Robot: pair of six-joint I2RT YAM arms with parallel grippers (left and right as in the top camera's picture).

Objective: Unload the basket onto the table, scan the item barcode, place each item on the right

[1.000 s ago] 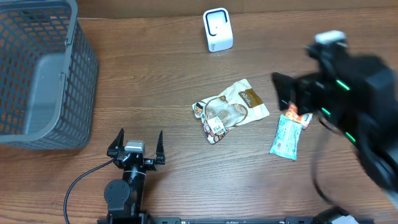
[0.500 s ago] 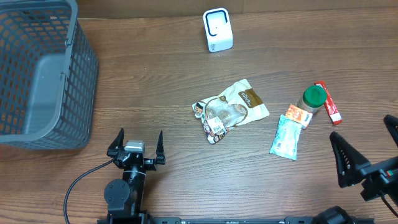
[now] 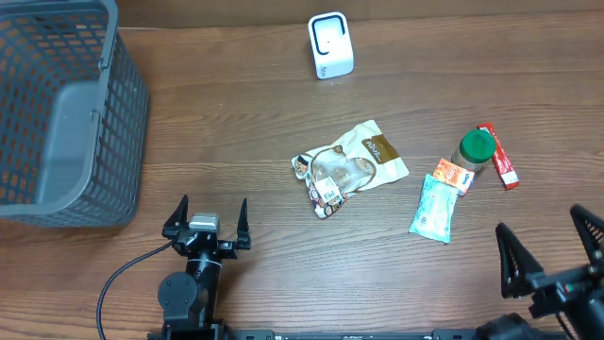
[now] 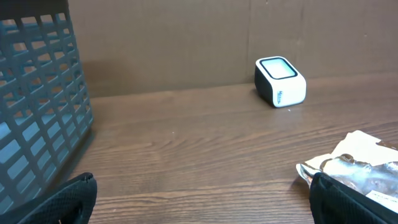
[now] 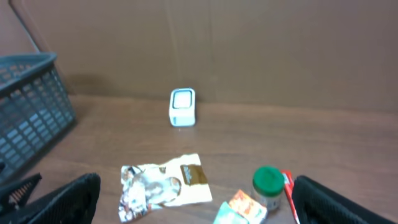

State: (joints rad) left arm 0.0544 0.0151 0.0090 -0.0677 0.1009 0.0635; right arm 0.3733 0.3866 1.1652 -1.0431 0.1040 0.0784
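Observation:
The white barcode scanner (image 3: 330, 45) stands at the back centre of the table, also seen as scanner (image 4: 280, 81) and scanner (image 5: 183, 107). Items lie mid-right: a white and brown snack pouch (image 3: 349, 168), a teal packet (image 3: 434, 208), a small orange box, a green-lidded jar (image 3: 475, 151) and a red stick pack (image 3: 497, 156). My left gripper (image 3: 209, 215) is open and empty at the front left, with the pouch (image 4: 360, 165) off to its right. At the front right edge my right gripper (image 3: 545, 241) is open and empty, well short of the jar (image 5: 267, 185) and pouch (image 5: 163, 186).
A grey mesh basket (image 3: 57, 113) fills the back left corner and shows as basket (image 4: 37, 106) at the left of the left wrist view. A cardboard wall runs behind the table. A black cable curls beside the left arm's base.
The right arm has pulled back from above the jar and packets to the front right edge, uncovering them. The left arm has not moved. No item has shifted.

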